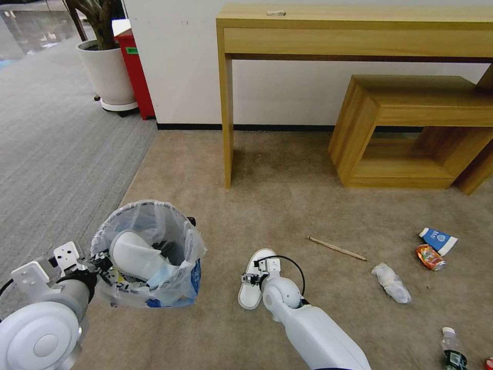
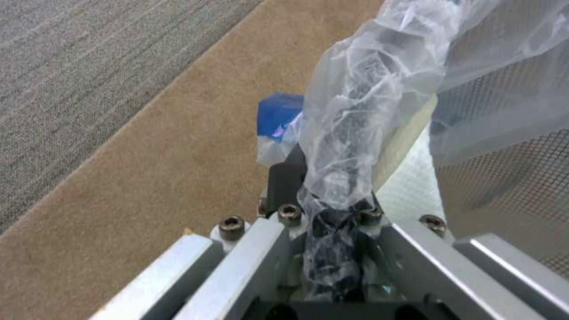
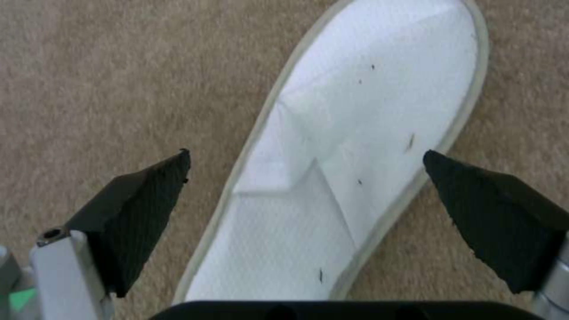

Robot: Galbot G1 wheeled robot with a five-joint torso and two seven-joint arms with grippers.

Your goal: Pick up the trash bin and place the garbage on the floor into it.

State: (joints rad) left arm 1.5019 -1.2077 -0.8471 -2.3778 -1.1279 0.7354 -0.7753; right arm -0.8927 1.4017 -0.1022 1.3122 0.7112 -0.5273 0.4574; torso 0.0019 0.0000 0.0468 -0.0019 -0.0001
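On the beige short-pile carpet floor [image 1: 287,205], a flat white fabric slipper [image 1: 252,280] lies directly under the right end effector [image 1: 251,279], whose two black ribbed pads [image 3: 142,213] stand wide apart, one on either side of the slipper, not touching it. The right arm reaches forward and down from the lower edge of the head view, wrist bent toward the floor.

The left arm is held out low on the robot's left. The left end effector [image 2: 332,249] is clamped on the rim of the small round dark trash bin [image 1: 149,254], pinching the crinkled clear plastic liner bag [image 2: 355,120] along with it. The bin hangs tilted, its mouth facing the robot, and another white slipper [image 1: 136,254] already lies inside.

Judged risks: the slipper is thin and limp, so the pads may close on carpet pile, or catch just one edge and let it flop free on the lift. The bin is held by a single point on its rim through slippery plastic, so it could swing or slide out. A wooden stick [image 1: 336,248], a white tissue wad [image 1: 391,281], a blue-white paper cup [image 1: 438,240], a crushed orange can [image 1: 430,257] and a small bottle [image 1: 453,349] lie scattered to the right.
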